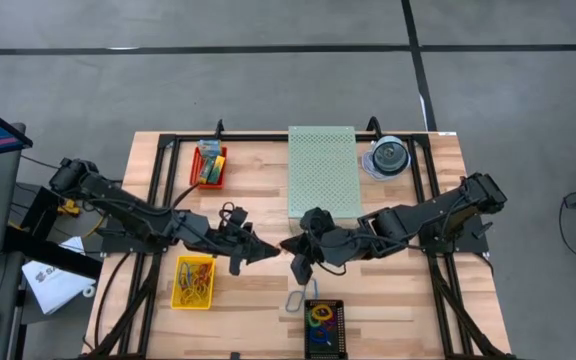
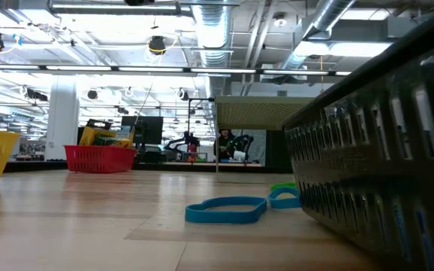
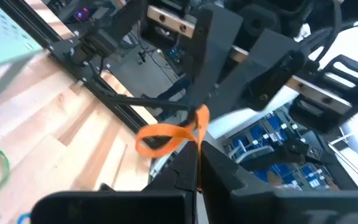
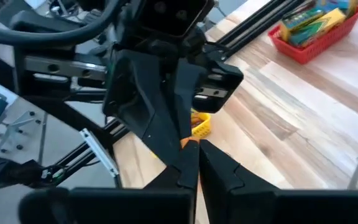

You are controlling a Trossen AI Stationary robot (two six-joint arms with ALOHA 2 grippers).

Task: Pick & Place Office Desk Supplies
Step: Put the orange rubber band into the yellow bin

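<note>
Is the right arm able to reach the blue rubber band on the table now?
Probably not yet. The right tool is shut on the orange rubber band, shared with the left tool. The blue rubber band lies uncovered nearby.

both grippers (image 1: pixel 271 249) (image 1: pixel 290 246) closed — tip to tip
</note>
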